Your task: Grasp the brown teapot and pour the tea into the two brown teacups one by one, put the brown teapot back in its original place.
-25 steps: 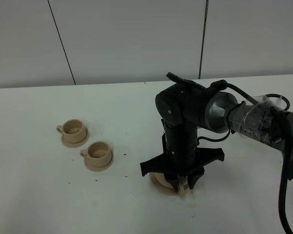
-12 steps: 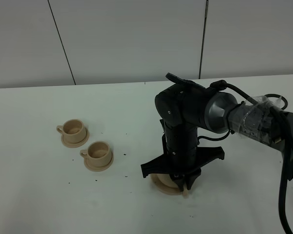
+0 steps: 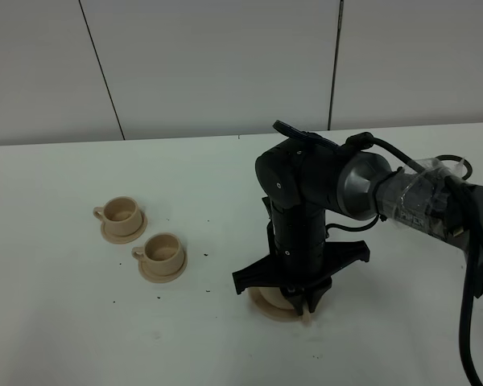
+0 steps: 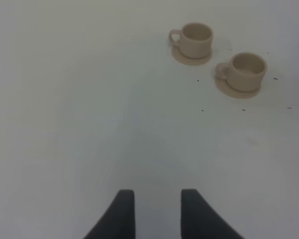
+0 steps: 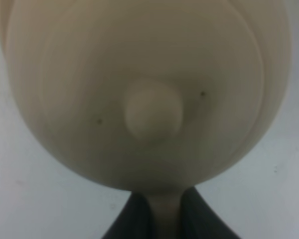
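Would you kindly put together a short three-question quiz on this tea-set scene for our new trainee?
1. True or false: the right gripper is shut on the handle of the brown teapot.
2. Pick one: the two brown teacups are A) stacked together, B) upright, each on its own saucer, C) lying on their sides.
3. Fill the gap: the left gripper holds nothing, and its jaws are ____.

Key: 1 true; 2 B; 3 open.
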You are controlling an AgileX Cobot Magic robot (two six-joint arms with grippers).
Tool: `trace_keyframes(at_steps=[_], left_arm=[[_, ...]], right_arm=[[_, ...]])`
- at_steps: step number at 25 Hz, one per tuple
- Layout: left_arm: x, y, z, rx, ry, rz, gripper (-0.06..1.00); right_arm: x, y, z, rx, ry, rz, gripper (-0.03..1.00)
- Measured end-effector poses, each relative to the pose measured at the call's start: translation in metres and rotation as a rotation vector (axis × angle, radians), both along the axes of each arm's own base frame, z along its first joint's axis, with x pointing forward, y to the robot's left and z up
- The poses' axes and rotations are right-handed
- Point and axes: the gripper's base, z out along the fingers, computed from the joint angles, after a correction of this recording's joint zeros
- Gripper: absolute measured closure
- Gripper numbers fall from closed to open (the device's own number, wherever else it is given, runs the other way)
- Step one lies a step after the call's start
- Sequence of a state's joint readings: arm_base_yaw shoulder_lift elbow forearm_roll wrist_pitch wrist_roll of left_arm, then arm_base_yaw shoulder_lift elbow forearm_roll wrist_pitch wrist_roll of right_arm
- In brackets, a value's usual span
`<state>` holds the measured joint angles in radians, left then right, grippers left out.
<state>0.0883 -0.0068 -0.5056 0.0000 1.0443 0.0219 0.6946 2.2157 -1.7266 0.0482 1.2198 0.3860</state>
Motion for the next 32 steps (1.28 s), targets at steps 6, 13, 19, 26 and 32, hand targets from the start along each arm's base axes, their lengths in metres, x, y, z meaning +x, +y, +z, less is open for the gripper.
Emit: trace_keyframes(at_steps=[6, 13, 19, 26, 32], left_arm=[[0.0, 0.0, 0.0, 0.0, 0.0, 0.0, 0.65], [0.0, 0.0, 0.0, 0.0, 0.0, 0.0, 0.65], [0.0, 0.0, 0.0, 0.0, 0.0, 0.0, 0.65], [0.0, 0.0, 0.0, 0.0, 0.0, 0.0, 0.65], [0.0, 0.0, 0.0, 0.0, 0.0, 0.0, 0.65]], right_arm=[[0.0, -0.001, 0.007, 0.003, -0.021, 0.004, 0.87], [0.0, -0.002, 0.009, 0.002, -0.026, 0.023, 0.87], [0.001, -0.002, 0.012, 0.001, -0.041, 0.037, 0.87], [-0.001, -0.001, 0.02, -0.002, -0.066, 0.053, 0.88], [-0.001, -0.001, 0.02, -0.002, -0.066, 0.054, 0.88]])
